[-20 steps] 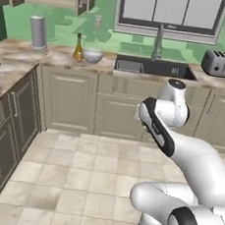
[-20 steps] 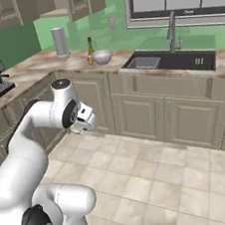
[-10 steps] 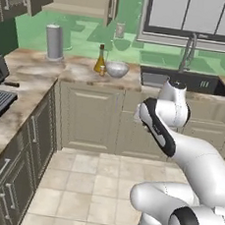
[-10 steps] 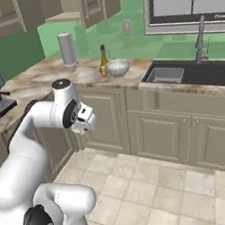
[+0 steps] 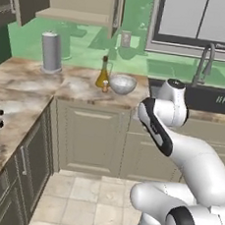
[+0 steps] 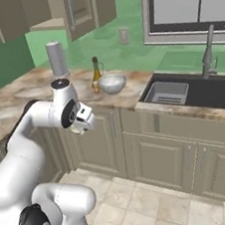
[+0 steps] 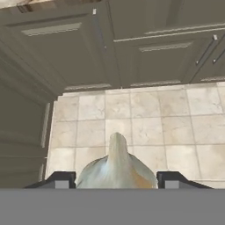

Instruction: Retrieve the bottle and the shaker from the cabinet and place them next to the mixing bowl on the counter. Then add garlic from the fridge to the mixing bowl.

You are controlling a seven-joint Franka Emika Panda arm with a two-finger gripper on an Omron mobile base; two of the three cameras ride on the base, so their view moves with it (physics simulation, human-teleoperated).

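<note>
The whole kitchen has slid sideways in both base views over the last second, which means the base has been driving, not that anything on the worktop (image 5: 77, 88) moved. The bottle (image 5: 103, 73), the little shaker (image 5: 105, 86) and the mixing bowl (image 5: 122, 84) now sit closer to the middle of the left base view than they did, and larger, so the robot is closing on them.

In the hand view the gripper (image 7: 116, 179) has its fingers (image 7: 59, 180) closed around a head of garlic (image 7: 117, 168), pale with a pointed tip, held over the tiled floor (image 7: 145, 127) in front of the base cabinets (image 7: 66, 44). The arm itself looks folded in the same tucked pose (carrying, not reaching).

The bottle and shaker stand touching or just beside each other, just left of the bowl, beneath the open cabinet (image 5: 72, 3). So the first part of the task appears done, and the remaining step is judged to be bringing the garlic up over the bowl and letting go.
</note>
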